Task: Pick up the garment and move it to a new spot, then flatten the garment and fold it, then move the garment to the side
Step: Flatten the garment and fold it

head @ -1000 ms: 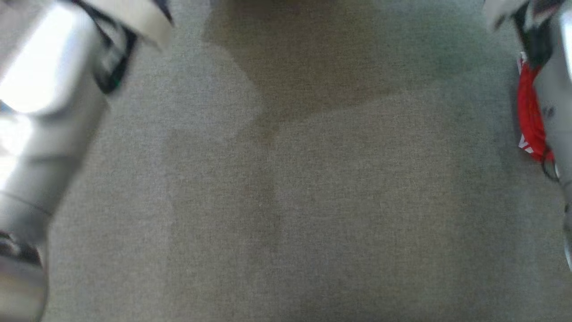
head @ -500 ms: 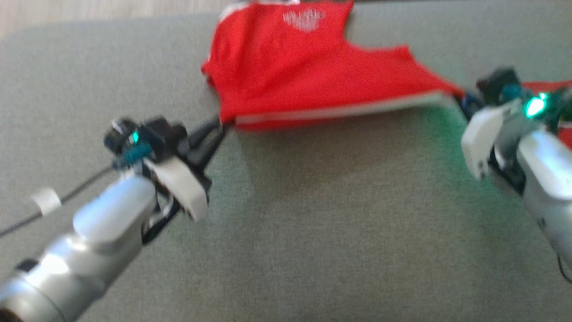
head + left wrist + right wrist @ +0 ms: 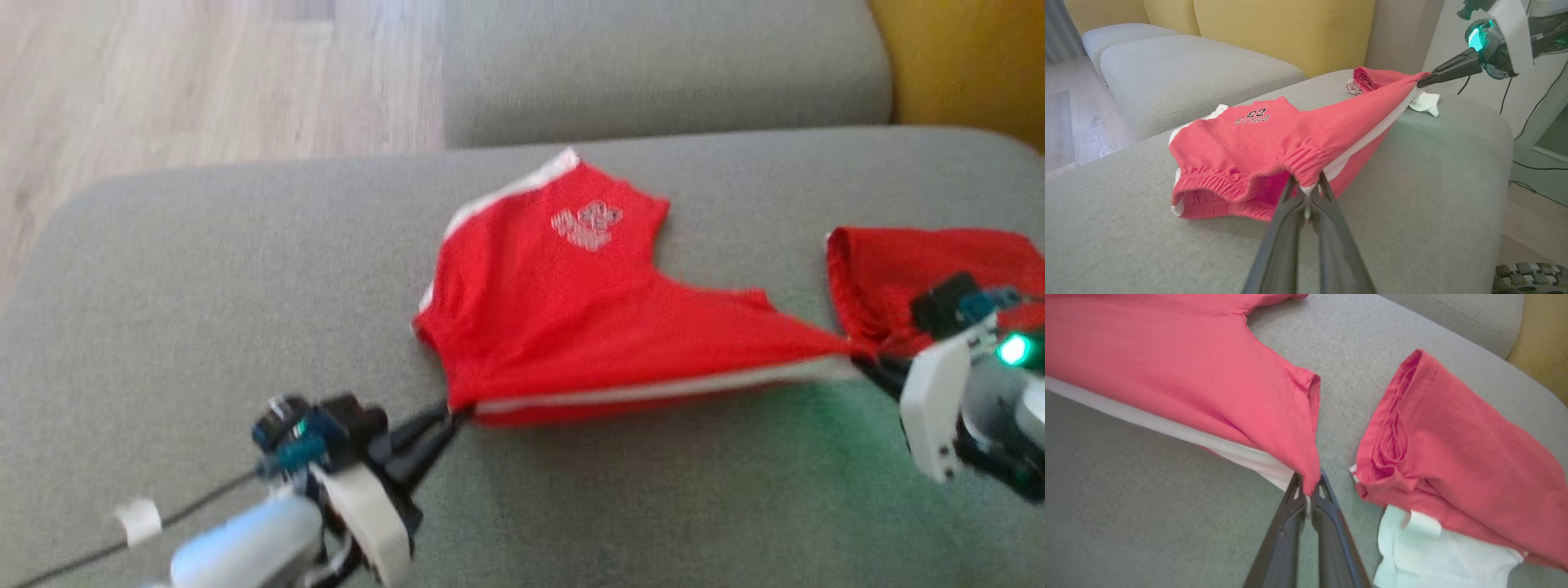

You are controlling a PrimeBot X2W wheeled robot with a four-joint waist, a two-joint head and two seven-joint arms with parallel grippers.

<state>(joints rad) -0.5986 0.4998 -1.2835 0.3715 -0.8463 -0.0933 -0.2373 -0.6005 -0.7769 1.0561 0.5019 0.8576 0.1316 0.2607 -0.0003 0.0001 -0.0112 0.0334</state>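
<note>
1. Shorts [image 3: 563, 327]: red, white-striped, lay on grey sofa [image 3: 204, 269], stretched between both grippers.
2. Left gripper [image 3: 451, 413]: pinched tight on waistband corner.
3. Right gripper [image 3: 859, 359]: pinched tight on hem corner.
4. Folded red garment [image 3: 898, 261]: beside right gripper, over white cloth [image 3: 1412, 555].

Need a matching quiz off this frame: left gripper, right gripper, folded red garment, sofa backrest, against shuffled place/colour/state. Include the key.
Things:
1. left gripper
2. right gripper
3. folded red garment
4. sofa backrest

Place, colour or state:
A. yellow
B. shut on the leg hem of the red shorts
C. lies free on the grey cushion, beside the shorts
D. shut on the shorts' elastic waistband

Pairs: 1-D, 2-B, 3-C, 4-A
</note>
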